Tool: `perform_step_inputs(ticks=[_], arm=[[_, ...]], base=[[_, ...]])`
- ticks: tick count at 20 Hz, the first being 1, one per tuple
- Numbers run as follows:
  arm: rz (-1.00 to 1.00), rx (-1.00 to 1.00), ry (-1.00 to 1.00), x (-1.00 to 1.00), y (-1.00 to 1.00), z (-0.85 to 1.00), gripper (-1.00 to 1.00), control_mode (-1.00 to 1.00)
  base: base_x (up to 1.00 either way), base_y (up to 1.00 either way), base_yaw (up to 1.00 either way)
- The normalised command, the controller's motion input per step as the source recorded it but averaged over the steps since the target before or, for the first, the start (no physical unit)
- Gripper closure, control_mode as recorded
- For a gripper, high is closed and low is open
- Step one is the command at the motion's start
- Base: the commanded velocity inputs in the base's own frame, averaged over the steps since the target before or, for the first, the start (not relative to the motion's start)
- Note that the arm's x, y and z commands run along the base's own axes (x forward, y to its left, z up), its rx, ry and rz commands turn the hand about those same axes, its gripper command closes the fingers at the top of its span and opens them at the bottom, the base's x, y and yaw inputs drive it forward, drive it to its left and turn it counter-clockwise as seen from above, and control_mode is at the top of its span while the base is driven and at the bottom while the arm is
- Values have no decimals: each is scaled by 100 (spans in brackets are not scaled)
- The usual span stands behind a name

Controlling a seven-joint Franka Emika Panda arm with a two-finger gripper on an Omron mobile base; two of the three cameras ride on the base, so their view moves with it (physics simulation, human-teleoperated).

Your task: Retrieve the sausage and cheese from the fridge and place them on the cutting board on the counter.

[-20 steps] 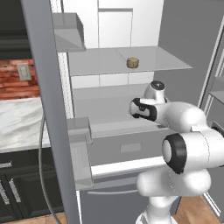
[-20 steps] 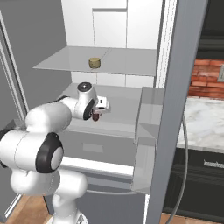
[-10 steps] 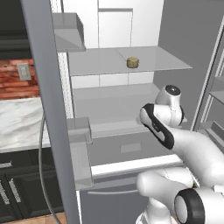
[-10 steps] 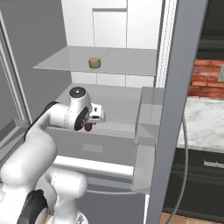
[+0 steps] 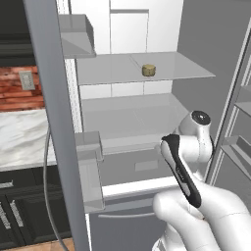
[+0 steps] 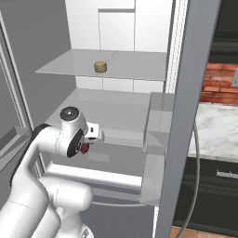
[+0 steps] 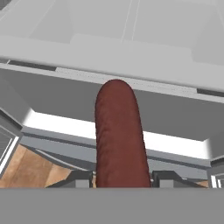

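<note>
Even, bright rendered light (soft shadows only), sharp, without glare.

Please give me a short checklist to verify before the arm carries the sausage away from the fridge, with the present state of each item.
1. Sausage held between the gripper fingers: ok, it stands up from between both tips.
2. Sausage clear of the fridge shelf: ok, the hand is in front of the shelf edge.
3. Cheese waiting on the upper shelf: ok, untouched.
4. Fridge door open wide enough to pass: ok.
5. Cutting board ready on the counter: cannot tell, no board is visible.
6. Grip firm enough for transport: cannot tell.
</note>
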Motion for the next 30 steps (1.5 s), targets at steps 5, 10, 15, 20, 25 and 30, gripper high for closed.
perform_step_inputs(ticks=[5, 10, 15, 20, 25, 30], arm=[[0, 0, 0, 0, 0, 0, 100, -100], [0, 0, 0, 0, 0, 0, 100, -100], [0, 0, 0, 0, 0, 0, 100, -100], [0, 0, 0, 0, 0, 0, 100, 100], [0, 0, 0, 0, 0, 0, 100, 100], [0, 0, 0, 0, 0, 0, 100, 100]], base=[[0, 0, 0], [0, 0, 0], [0, 0, 0], [0, 0, 0], [0, 0, 0], [-31, 0, 1]])
